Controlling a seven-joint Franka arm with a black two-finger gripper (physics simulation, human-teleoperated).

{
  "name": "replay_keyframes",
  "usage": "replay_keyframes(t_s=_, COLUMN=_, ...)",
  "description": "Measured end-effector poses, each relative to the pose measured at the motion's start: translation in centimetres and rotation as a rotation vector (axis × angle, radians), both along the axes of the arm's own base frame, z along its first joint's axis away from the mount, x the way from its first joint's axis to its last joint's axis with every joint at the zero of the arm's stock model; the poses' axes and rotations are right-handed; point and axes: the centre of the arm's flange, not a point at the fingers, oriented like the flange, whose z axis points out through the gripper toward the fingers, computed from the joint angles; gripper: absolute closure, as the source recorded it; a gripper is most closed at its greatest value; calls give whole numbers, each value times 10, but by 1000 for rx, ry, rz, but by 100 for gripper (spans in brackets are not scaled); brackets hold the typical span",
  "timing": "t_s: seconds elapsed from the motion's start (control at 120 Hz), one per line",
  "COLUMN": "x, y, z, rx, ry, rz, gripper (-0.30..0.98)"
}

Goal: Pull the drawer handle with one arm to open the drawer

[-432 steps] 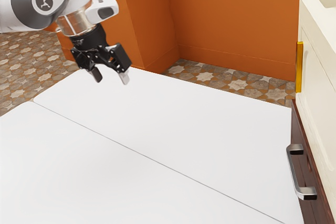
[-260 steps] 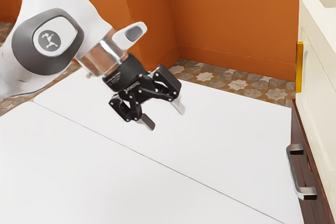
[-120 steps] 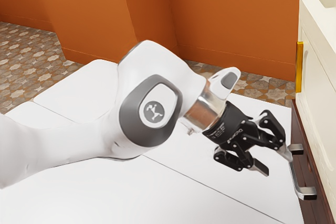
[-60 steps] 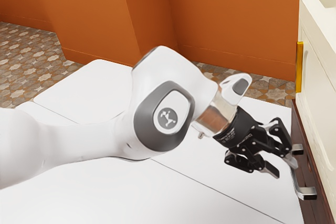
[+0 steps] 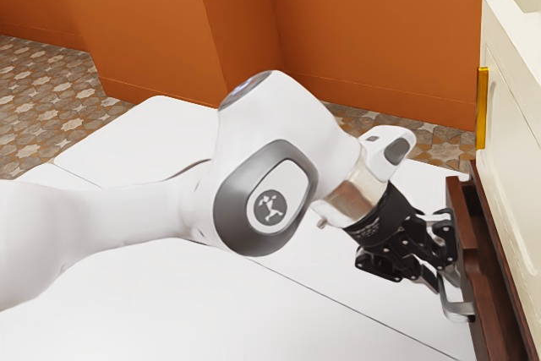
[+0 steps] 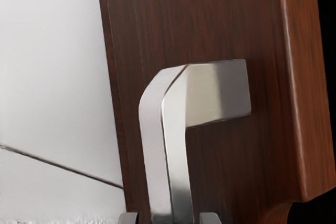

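1. The big cream cabinet (image 5: 517, 116) hasn't budged, from where I'm standing, and that's a help: the pull is going into the drawer.
2. The white, grey-trimmed robot arm (image 5: 127, 213) has its hand by the cabinet. Half a second ago it was reaching in; now, I'd judge, it has begun drawing back.
3. Here's the real news: the dark reddish-brown wooden drawer (image 5: 480, 268) has come out, its front standing proud of the cabinet over the edge of the white table (image 5: 355, 336). It sat flush a moment ago. I'd call it partly open, with more travel likely wanted.
4. The black two-fingered pincer (image 5: 446, 281) has narrowed from its wide spread and looks closed about the handle, a finger on either side, only the bar's width between them.
5. That shiny silver bar handle (image 6: 177, 156) has come out with the drawer front, so the hold seems good. A steady, straight pull should serve; twisting might let the smooth metal slip.
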Motion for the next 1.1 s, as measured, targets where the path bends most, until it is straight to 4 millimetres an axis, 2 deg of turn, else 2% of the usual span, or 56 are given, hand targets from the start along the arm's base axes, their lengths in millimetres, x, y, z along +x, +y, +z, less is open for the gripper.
replay_keyframes(t_s=0.217, x=-8, y=8, z=2, rx=8, ry=65, rz=77, gripper=67)
replay_keyframes(t_s=0.358, x=-14, y=14, z=-4, rx=20, ry=117, rz=121, gripper=69)
replay_keyframes(t_s=0.508, x=-19, y=21, z=3, rx=26, ry=141, rz=163, gripper=71)
replay_keyframes(t_s=0.667, x=-20, y=42, z=13, rx=37, ry=156, rz=220, gripper=73)
replay_keyframes(t_s=1.1, x=-36, y=52, z=10, rx=89, ry=189, rz=214, gripper=72)
